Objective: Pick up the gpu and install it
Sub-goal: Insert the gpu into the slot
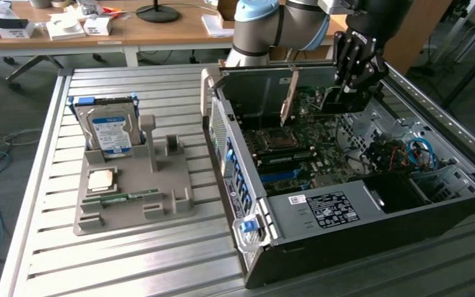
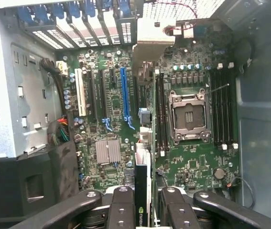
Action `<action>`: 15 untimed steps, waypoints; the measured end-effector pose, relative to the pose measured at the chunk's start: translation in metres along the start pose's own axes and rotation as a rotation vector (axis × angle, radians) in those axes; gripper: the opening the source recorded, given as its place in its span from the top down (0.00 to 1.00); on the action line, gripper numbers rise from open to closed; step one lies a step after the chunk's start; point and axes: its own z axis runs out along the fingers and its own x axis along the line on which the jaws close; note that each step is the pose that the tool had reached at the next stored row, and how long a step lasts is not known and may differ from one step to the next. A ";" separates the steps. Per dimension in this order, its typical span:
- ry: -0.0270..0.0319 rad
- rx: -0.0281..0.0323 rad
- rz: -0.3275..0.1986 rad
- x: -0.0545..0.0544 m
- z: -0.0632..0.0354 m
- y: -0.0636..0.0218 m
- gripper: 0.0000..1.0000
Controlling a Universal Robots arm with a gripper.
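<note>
Ribbed aluminium table (image 1: 138,260) | our black gripper (image 2: 145,202) pinches the thin gpu (image 2: 143,167) edge-on above the green motherboard (image 2: 192,162) | we can't make out its flat faces or connector edge

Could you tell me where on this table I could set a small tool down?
The table is bare between the grey holder and the exterior view's bottom edge, and behind the hard drive. The strip between holder and case is narrow; inside the case, the gripper holds the gpu.
</note>
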 end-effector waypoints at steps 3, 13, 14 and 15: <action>0.0003 0.0001 -0.016 0.000 0.0000 0.0008 0.74; 0.0003 0.0001 -0.017 0.000 0.0039 0.0029 0.74; 0.0001 0.0002 -0.017 0.000 0.0040 0.0029 0.74; 0.0000 0.0001 -0.016 0.000 0.0040 0.0029 0.74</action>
